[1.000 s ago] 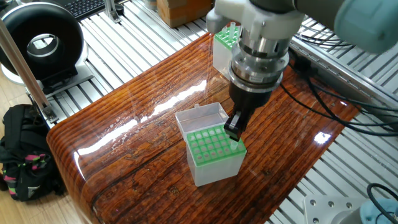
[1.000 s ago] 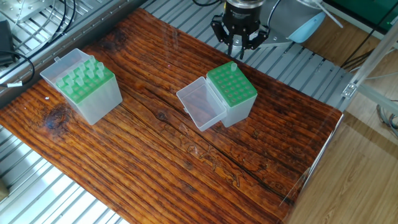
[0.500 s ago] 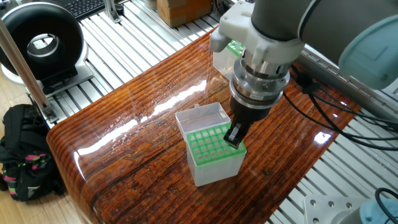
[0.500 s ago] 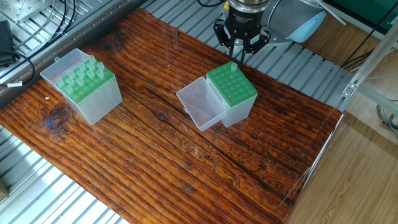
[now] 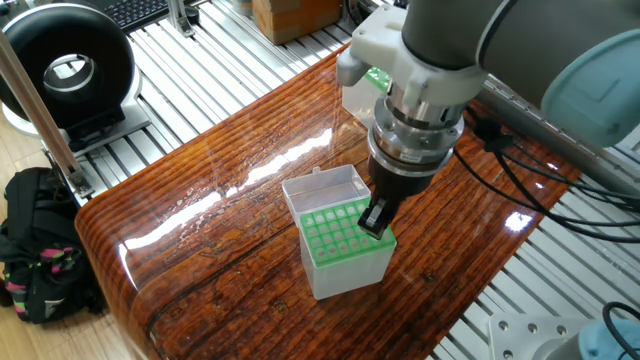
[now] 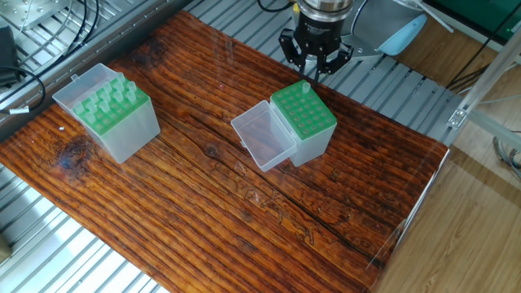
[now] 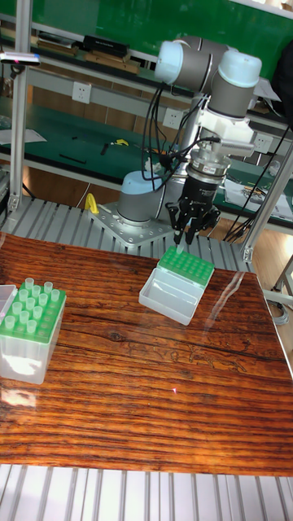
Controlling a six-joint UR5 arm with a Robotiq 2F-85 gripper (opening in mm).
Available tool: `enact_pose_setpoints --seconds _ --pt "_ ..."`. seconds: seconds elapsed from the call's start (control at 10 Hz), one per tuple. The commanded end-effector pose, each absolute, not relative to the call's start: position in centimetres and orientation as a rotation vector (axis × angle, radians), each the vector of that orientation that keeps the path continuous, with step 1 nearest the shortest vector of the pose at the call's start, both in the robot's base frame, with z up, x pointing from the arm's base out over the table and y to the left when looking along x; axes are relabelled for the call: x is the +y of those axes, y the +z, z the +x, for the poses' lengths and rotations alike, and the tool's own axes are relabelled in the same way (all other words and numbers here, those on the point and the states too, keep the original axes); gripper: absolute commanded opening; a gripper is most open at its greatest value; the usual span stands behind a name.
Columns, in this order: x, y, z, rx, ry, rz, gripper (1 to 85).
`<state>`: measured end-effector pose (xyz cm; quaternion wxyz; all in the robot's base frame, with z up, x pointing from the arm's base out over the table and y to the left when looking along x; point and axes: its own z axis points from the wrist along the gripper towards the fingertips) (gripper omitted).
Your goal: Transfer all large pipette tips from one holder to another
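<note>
Judging by tip count, transfer is nearly done: one translucent whitish tapered pipette tip stands in the green-topped clear plastic holder directly beneath the black two-finger gripper. Gripper jaws stand apart, holding nothing. Other tips partly fill the matching holder well away from it.

Open lid flanks middle box; bare tabletop elsewhere.
</note>
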<state>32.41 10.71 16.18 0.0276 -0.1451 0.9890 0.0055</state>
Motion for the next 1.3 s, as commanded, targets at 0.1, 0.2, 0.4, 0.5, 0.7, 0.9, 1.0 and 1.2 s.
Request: enact_pose_setpoints --seconds 0.1,0.2,0.4,0.5,0.7,0.9,1.0,1.2 --pt "11.0 15.5 32.6 3.035 0.013 -0.413 32.0" --pt "11.1 15.3 32.5 3.029 0.014 -0.408 32.0" --pt "11.3 15.0 32.3 3.023 0.015 -0.395 32.0" --pt "11.4 15.0 32.2 3.024 0.02 -0.392 32.0" --pt "11.5 14.8 31.8 3.019 0.01 -0.383 31.7" --pt "11.3 15.0 31.4 3.006 0.001 -0.379 31.7" --pt "11.2 15.1 31.5 3.001 0.002 -0.383 31.7" --pt "11.2 14.9 31.9 2.986 0.003 -0.386 31.7"
